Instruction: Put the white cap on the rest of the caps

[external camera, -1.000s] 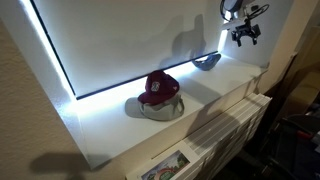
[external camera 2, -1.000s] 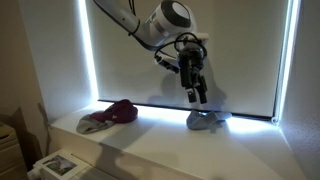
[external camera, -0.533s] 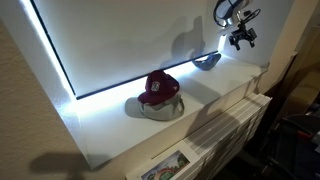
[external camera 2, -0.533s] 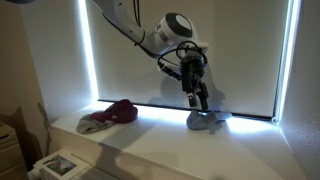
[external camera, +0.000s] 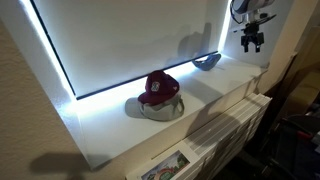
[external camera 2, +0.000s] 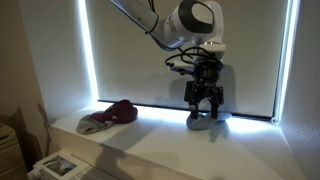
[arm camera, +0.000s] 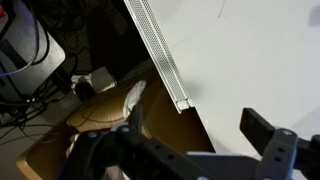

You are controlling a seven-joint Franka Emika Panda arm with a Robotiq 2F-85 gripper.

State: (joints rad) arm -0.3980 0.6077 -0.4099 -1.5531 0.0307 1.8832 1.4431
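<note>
The gripper (external camera 2: 204,100) hangs in the air off to one side of the white cap (external camera 2: 205,122) with its jaws wide apart and holding nothing, and that cap lies on the surface (external camera 2: 150,142), well apart from the pile (external camera 2: 110,116).

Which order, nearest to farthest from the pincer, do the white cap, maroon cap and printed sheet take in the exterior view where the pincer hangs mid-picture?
In an exterior view:
1. white cap, seen just beneath the pincer.
2. maroon cap, along the sill, picture left.
3. printed sheet, bottom-left corner, below the maroon cap.
</note>
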